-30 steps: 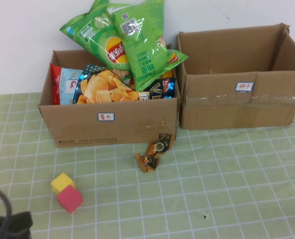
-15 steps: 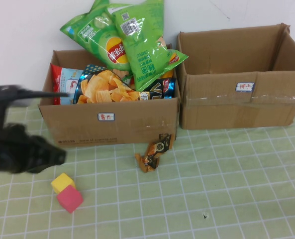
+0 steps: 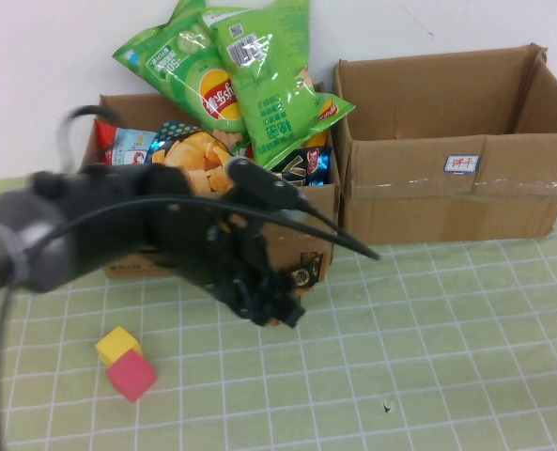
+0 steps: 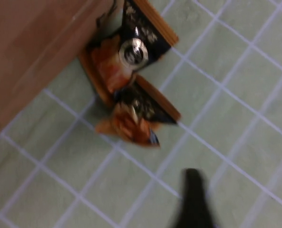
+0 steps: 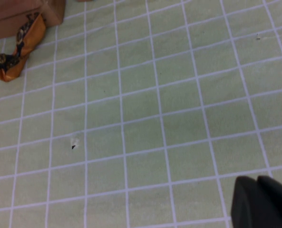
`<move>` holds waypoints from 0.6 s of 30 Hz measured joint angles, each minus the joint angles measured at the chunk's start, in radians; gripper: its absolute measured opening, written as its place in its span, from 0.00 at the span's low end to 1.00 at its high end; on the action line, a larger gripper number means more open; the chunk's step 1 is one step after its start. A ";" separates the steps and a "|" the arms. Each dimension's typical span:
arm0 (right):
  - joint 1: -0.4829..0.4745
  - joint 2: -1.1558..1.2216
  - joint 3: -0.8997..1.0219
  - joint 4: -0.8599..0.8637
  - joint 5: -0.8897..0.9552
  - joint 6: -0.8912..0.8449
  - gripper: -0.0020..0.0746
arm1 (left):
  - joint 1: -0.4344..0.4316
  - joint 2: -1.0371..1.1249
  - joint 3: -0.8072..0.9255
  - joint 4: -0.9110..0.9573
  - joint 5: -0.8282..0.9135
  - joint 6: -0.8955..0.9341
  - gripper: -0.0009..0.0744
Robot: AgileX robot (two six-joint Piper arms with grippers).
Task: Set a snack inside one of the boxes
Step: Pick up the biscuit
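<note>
now the left gripper has swung over the snack packet, finger state unclear; right gripper over open table.

The left arm is a bulky body of matte black housings, with a paler grey, rounded segment nearest the camera. Thin black cables loop across its upper side, and one stiff dark line juts out past the wrist. The left gripper is black and blocky. In the right wrist view, the right gripper shows only as smooth black plastic pieces.
</note>
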 joint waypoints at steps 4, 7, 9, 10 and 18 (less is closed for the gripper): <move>0.000 0.000 0.001 0.000 -0.002 0.000 0.02 | -0.024 0.116 -0.103 0.129 0.014 -0.120 0.76; 0.000 0.000 0.001 0.000 -0.002 -0.002 0.02 | -0.026 0.199 -0.177 0.216 0.049 -0.199 0.81; 0.000 0.000 0.001 0.000 -0.002 -0.004 0.02 | -0.026 0.241 -0.214 0.257 0.066 -0.237 0.83; 0.000 0.000 0.001 0.000 -0.002 -0.004 0.02 | -0.026 0.262 -0.230 0.269 0.068 -0.254 0.83; 0.000 0.000 0.001 0.000 -0.004 -0.011 0.02 | -0.026 0.353 -0.281 0.283 0.068 -0.282 0.83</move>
